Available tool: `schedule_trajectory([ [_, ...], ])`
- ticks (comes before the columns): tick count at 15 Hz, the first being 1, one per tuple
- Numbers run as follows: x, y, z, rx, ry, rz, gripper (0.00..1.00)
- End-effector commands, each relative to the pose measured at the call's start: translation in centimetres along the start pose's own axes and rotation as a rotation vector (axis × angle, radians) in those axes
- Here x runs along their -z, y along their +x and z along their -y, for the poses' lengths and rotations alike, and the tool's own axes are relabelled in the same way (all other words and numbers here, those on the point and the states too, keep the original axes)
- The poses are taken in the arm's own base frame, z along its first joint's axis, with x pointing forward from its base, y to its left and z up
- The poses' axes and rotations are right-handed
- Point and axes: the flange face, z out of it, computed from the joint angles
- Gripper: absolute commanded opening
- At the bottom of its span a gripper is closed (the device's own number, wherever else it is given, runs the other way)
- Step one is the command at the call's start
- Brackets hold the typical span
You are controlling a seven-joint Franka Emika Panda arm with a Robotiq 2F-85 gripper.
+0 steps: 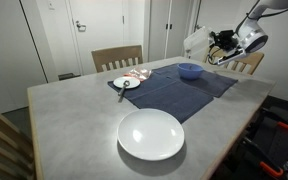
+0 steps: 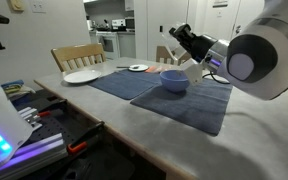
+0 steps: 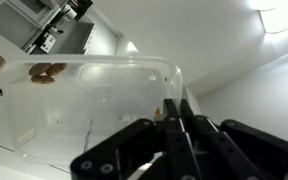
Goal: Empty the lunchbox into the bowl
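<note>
My gripper is shut on the rim of the lunchbox, a clear plastic container that fills the wrist view. A few brown bits of food lie in one of its corners, and a small orange bit sits close to the fingers. In an exterior view the gripper holds the lunchbox tipped on its side in the air, just above and behind the blue bowl. The bowl stands on a dark placemat, right below the gripper.
A large white dish sits near the table's front edge. A small white plate with cutlery lies at the edge of the dark blue placemats. Wooden chairs stand round the grey table.
</note>
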Motion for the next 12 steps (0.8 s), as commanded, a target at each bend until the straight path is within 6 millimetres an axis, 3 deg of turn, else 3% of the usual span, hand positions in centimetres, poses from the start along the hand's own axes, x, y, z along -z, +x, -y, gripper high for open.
schedule_trajectory([
  [1,0.5,-0.1,-0.2,0.023,0.037,-0.027,0.02],
  [12,1.6,-1.6,0.2,0.084,0.091,-0.183,0.02],
])
